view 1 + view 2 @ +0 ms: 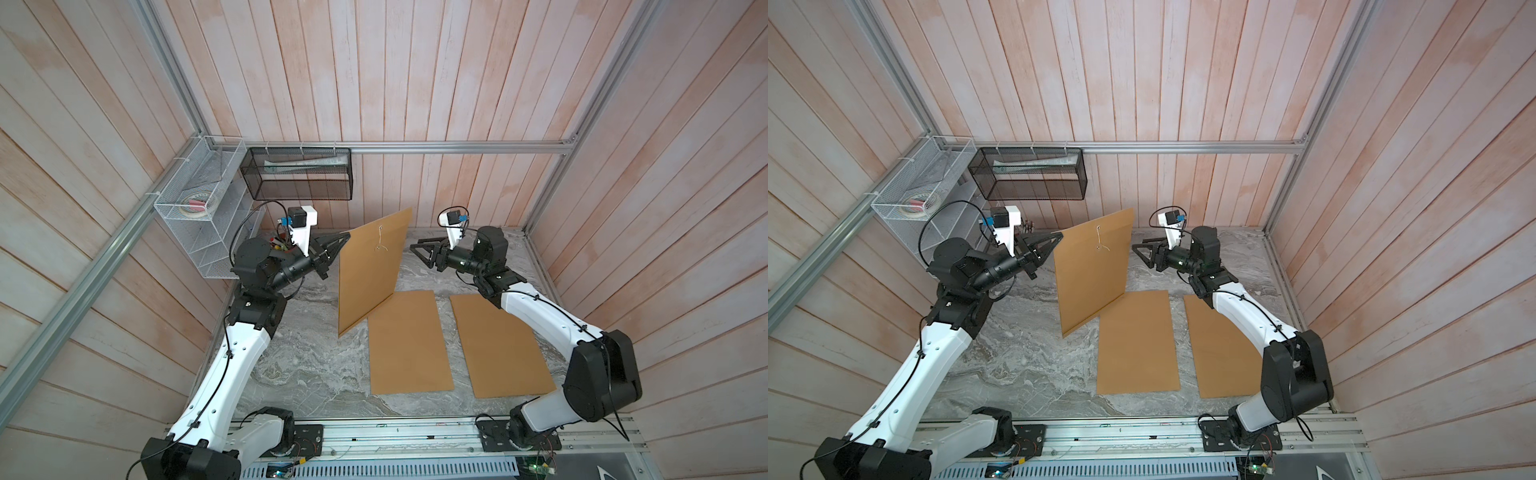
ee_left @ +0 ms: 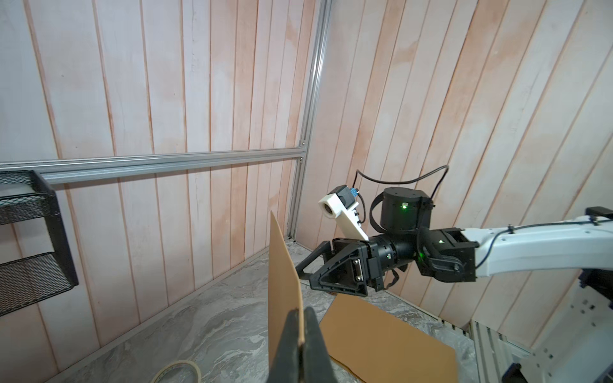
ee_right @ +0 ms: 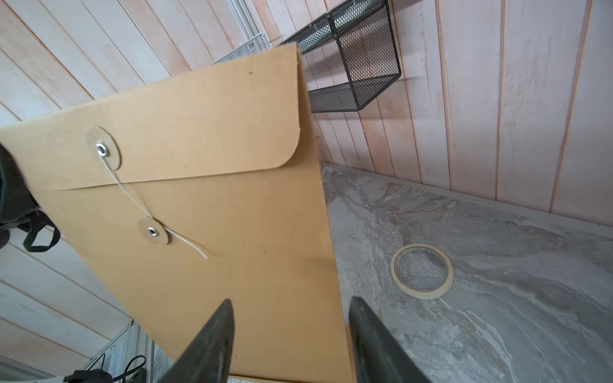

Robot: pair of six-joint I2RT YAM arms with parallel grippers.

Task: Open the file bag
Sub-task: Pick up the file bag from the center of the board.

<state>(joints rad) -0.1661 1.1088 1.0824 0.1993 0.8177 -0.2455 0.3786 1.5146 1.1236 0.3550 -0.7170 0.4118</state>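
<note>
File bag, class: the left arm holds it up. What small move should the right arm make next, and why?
Probably bring the open right gripper forward to pinch the file bag's free side edge and take over the hold. The left gripper holds the file bag up by its edge, the flap is shut, and the string links both buttons.

Top views: high overhead, looking down on the whole table (image 1: pixel 311 374). Wrist views: close, facing each other across the file bag (image 2: pixel 282 291).
</note>
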